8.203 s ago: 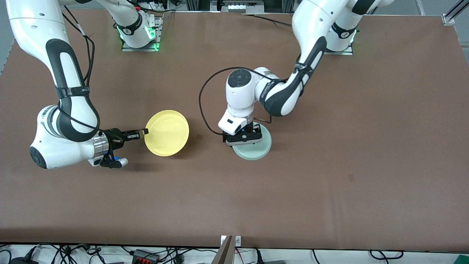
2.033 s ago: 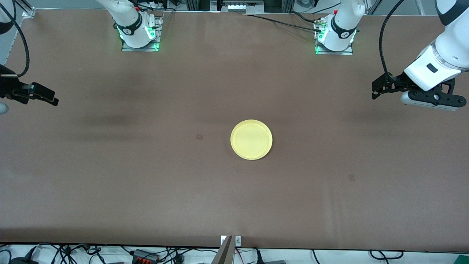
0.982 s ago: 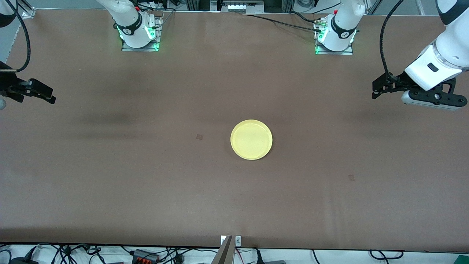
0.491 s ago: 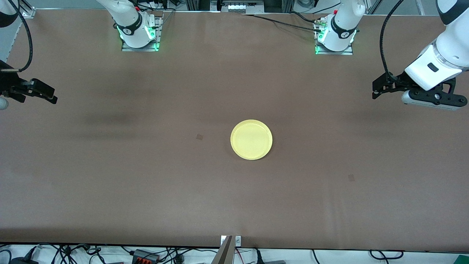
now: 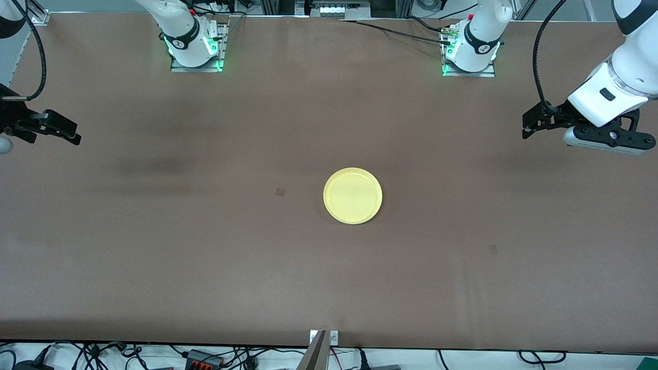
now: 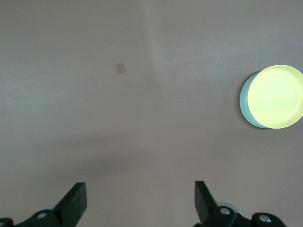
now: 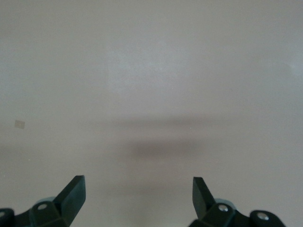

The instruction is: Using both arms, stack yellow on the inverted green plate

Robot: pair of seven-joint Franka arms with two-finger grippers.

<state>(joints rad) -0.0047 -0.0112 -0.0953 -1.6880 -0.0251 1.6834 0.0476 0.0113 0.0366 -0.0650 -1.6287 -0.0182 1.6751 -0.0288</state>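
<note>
Round yellow plastic plate [image 5: 352,196] sits stacked on the pale mint-green plastic plate [image 6: 245,105] mid brown counter [image 5: 205,246]; stack looks done, so both hands wait parted, empty: left hand [image 5: 534,123] over its counter end; right hand [image 5: 61,131] likewise.

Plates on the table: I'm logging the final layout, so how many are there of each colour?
Yellow plate: 1, on top of the stack.
Green plate: 1, under the yellow one, only its edge showing in the left wrist view.
Total: 2 plates.
</note>
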